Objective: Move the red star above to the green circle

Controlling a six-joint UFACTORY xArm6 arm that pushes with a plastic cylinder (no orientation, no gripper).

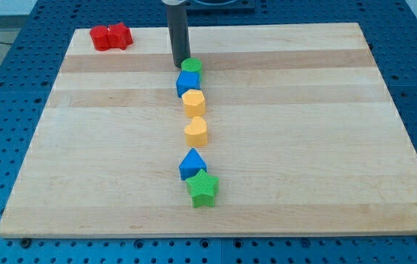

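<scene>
The red star (121, 34) sits at the board's top left, touching a red round block (102, 38) on its left. The green circle (191, 67) lies near the top middle, heading a column of blocks. My tip (180, 64) stands just left of the green circle, about touching it, and far right of the red star.
Below the green circle run a blue block (187, 83), a yellow hexagon (193, 101), a yellow heart (196, 131), a blue triangle (192, 164) and a green star (202, 188). The wooden board (325, 147) rests on a blue perforated table.
</scene>
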